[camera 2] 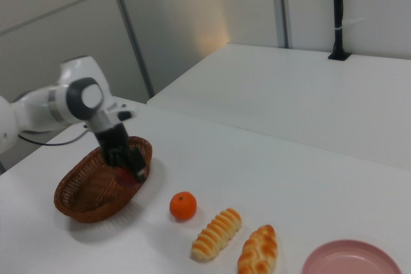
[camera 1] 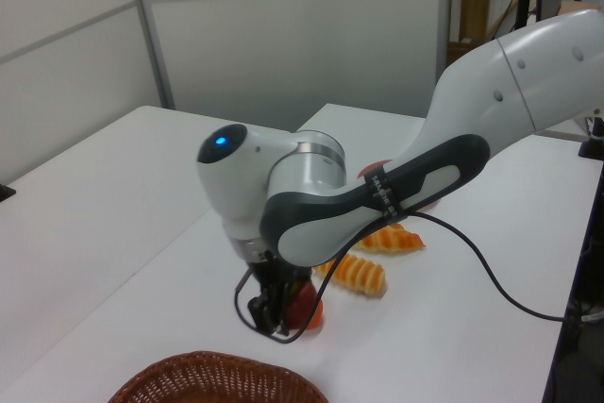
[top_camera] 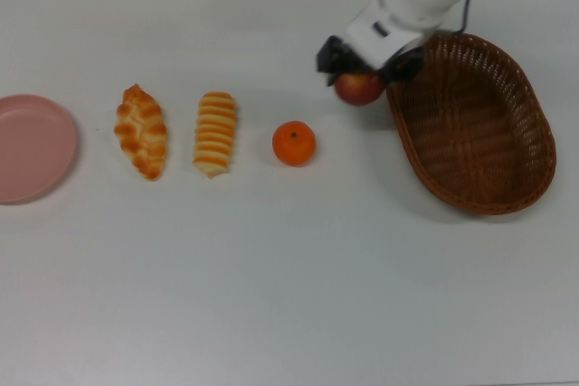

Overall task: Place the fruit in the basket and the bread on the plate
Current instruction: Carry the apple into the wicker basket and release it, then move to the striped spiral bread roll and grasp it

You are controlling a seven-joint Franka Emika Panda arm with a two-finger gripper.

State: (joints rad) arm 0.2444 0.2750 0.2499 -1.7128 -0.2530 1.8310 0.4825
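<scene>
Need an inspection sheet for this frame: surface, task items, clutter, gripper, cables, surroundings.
Surface: white table, bare apart from the task items.
Fruit: apple held in the gripper, beside the basket rim, not inside yet; tangerine on the table.
Bread: braided pastry and striped roll side by side on the table, neither on the plate.
Plate: pink plate at the top view's left edge, nothing on it.
Basket: wicker basket at the top view's right, nothing in it.
Clutter: nothing seen.
Gripper: gripper shut on the apple.
Cables: black cable hangs from the arm.
Surroundings: second white table, partition walls.
</scene>
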